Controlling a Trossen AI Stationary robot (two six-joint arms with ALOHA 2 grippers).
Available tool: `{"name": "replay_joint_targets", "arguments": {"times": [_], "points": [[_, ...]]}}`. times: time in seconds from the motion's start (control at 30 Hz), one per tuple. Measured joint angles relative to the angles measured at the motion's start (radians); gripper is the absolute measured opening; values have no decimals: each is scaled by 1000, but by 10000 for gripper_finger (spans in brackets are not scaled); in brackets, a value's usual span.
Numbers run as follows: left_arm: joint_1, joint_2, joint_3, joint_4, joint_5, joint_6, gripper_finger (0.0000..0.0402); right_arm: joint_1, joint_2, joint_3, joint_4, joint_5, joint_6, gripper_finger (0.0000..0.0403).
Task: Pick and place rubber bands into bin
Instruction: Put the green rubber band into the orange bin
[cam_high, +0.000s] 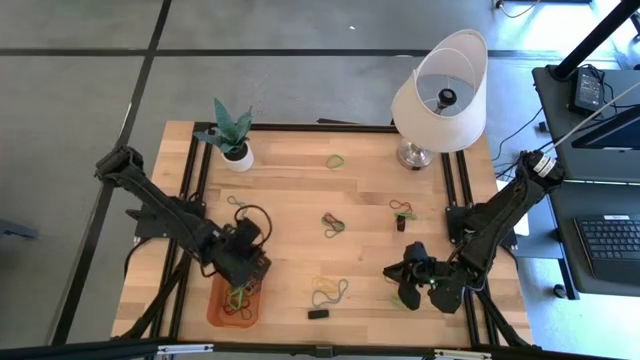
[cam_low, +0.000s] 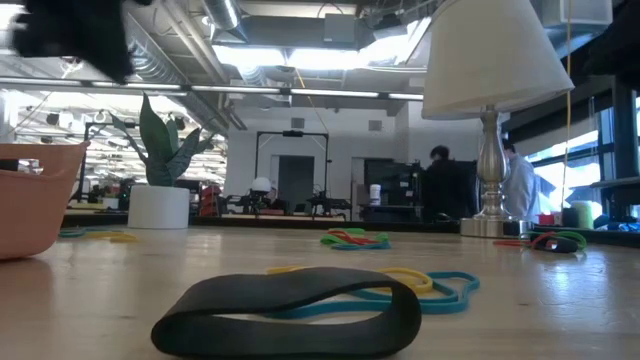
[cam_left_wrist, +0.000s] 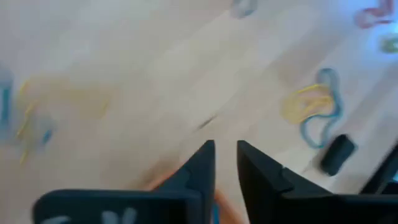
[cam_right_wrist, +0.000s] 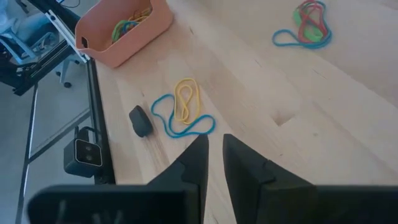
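Note:
The orange bin (cam_high: 215, 310) sits at the table's near left with several rubber bands (cam_right_wrist: 127, 25) inside it. My left gripper (cam_high: 252, 270) hovers over the bin's right edge (cam_left_wrist: 217, 202). Its fingers (cam_left_wrist: 225, 155) stand a narrow gap apart with nothing between them. My right gripper (cam_high: 395, 275) hangs near the front right, pointing toward the bin, also slightly open (cam_right_wrist: 215, 146) and empty. Loose bands lie flat on the wood: a yellow and blue pair (cam_right_wrist: 183, 112), a black one (cam_right_wrist: 140, 120), and a red, green and blue bunch (cam_right_wrist: 308, 25).
A white pot with a plant (cam_high: 236, 152) stands at the far left and a lamp (cam_high: 440, 95) at the far right. More bands lie at the far middle (cam_high: 335, 160), the centre (cam_high: 334, 225) and centre right (cam_high: 403, 210). Bare wood lies between them.

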Motion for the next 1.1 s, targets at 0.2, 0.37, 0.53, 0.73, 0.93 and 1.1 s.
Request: {"name": "replay_joint_targets", "arguments": {"times": [0.2,0.37,0.53,0.73,0.93,1.1], "points": [[144,-1,0,57,62,213,5,-18,0,0,0,1,-24,53],[318,-1,0,-107,214,218,3,-50,0,0,-16,1,-24,53],[482,-1,0,-335,251,209,4,-86,0,0,-52,1,-21,53],[654,-1,-40,-363,282,336,21,-156,0,0,-86,1,-21,53],[771,-1,-61,-228,250,571,45,-252,-10,0,-94,1,-23,53],[838,-1,-61,-75,231,784,45,-332,-73,0,-154,1,-25,53]]}}
